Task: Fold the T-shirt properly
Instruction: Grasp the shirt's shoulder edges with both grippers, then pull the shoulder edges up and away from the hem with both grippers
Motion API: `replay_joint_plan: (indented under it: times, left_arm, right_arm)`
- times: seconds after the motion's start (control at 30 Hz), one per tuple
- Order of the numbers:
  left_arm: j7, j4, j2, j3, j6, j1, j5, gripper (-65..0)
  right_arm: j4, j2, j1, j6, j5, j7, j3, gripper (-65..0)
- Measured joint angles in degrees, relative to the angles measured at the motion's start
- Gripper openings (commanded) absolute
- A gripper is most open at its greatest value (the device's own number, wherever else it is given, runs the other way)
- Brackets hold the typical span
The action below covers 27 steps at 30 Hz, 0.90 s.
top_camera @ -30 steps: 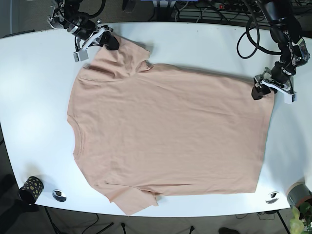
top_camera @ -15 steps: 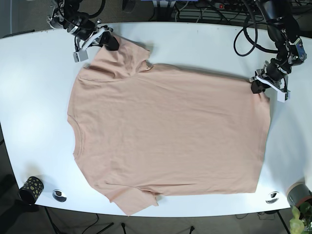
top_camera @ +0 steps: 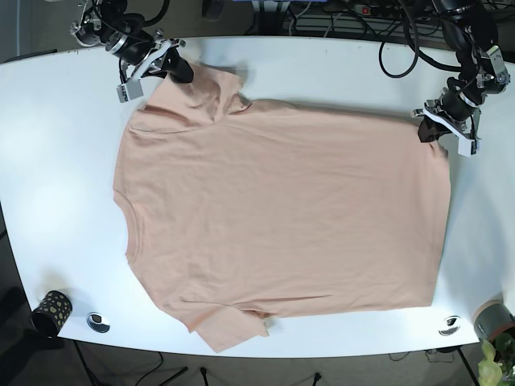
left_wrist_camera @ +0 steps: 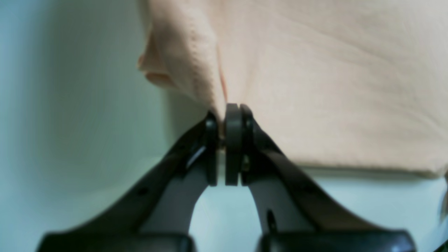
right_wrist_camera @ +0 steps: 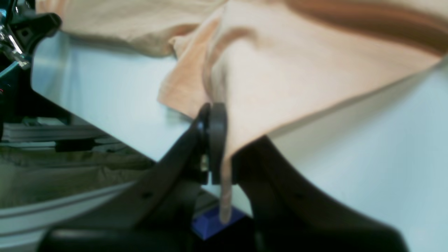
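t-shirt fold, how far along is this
Early. Done: the T-shirt lies spread flat on the white table, and both far corners are gripped. In hand: the left hand is shut on the hem corner, the right hand shut on the sleeve, lifting its edge off the table. Left: every fold, since no part is laid over another yet.

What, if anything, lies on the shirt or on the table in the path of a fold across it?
Nothing visible does. The T-shirt lies flat with nothing on it, and both the left gripper and right gripper already pinch its far edge. The spotted cup and small discs sit at the table's near edge, off the cloth.
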Motion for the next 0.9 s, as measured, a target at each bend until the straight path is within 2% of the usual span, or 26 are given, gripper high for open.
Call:
replay_joint_plan:
  times: [0.27, 0.43, 0.7, 0.9]
  left_arm:
    - [0.07, 10.01, 0.52, -2.47, -0.83, 10.03, -0.44, -65.0]
    - [0.22, 14.60, 2.95, -5.90, -6.67, 15.32, 0.17, -65.0]
    - [0.22, 17.33, 3.50, -8.48, -12.11, 22.29, 0.22, -65.0]
    - [0.17, 17.66, 3.56, -7.50, -12.94, 21.24, 0.13, -65.0]
  right_arm:
    - [3.30, -0.15, -5.38, 0.00, 0.04, 0.13, -0.02, -65.0]
    - [6.93, -0.17, -9.92, 0.04, 0.07, 0.07, 0.04, -65.0]
    - [10.82, -1.27, -14.03, 0.04, 0.52, 0.28, 4.94, -65.0]
    - [11.39, -1.27, -12.11, 0.02, 1.03, -0.20, 5.38, -65.0]
